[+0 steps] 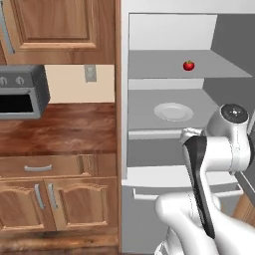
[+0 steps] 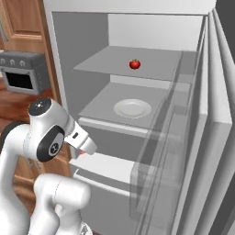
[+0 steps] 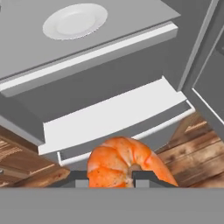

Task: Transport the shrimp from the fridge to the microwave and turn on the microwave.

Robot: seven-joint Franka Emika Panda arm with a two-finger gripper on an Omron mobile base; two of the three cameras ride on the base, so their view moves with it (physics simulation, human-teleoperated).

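One shrimp [image 3: 124,162], curled and orange-pink, sits clamped between the two dark fingertips of the hand [image 3: 117,179], out in front of the open fridge [image 1: 149,179] below its shelves. It looks light, soft and probably slippery, so a gentle grip across the thick middle of the curl seems best. A white plate [image 1: 173,111] rests on the middle shelf; a red tomato [image 1: 189,65] on the upper one. No readable writing appears anywhere.

The fridge [image 2: 193,151] has smooth, matt grey shelves. The plate [image 3: 75,20] looks like glossy white ceramic. The shrimp [image 3: 124,164] has a moist, shiny orange surface. The cabinets [image 1: 50,196] are brown wood with visible grain, the handles metal.
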